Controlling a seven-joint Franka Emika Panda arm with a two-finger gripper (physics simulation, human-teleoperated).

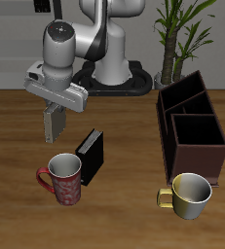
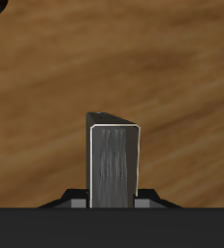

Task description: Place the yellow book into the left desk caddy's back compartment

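Hand (image 1: pixel 54 124) gripping yellow book (image 2: pixel 115 165), above wooden table (image 1: pixel 124 126)

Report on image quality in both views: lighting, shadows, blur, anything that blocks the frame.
Exterior view: even, soft light; faint shadows beside the left desk caddy and under the red mug; low resolution, no glare. Wrist view: the wooden table is smeared and soft; the book fills the middle; a black band crosses one edge.

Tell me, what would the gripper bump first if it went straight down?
Probably the wooden table. The wrist view shows only wood beyond the yellow book held in the gripper, so the book would likely touch first. The red mug seems nearer the front.
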